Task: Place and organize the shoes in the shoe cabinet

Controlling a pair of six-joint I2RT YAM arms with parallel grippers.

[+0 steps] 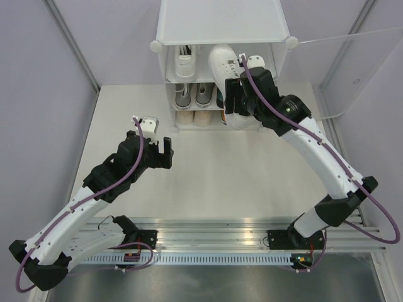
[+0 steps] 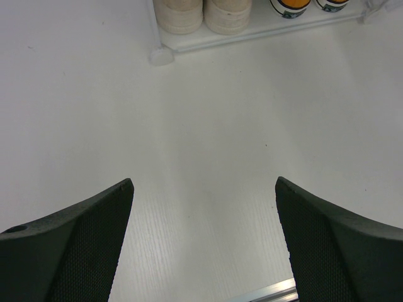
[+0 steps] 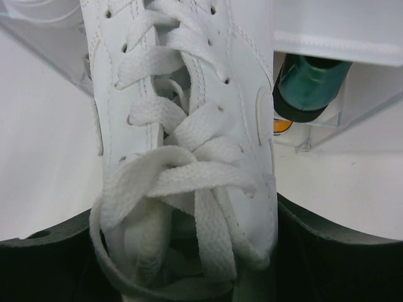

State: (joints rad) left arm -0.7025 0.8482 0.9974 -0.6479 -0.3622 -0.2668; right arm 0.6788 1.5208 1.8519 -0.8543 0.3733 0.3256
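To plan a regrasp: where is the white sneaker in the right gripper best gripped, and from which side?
Pinch the sneaker by both sides at the laces, coming from the heel end, as the right gripper does. Its toe points into the cabinet, leaving only the rear free.

The sneaker [image 3: 189,126] at the far right was plain white, laces too, against the white shoe cabinet [image 1: 220,19]. Other shoes showed glossy dark green [image 3: 308,85], orange with white toes [image 2: 291,5], cream [image 2: 204,12] and grey [image 1: 192,94]. The arms [image 1: 75,214] were white with black joints and purple cables, over a pale table [image 2: 208,126].
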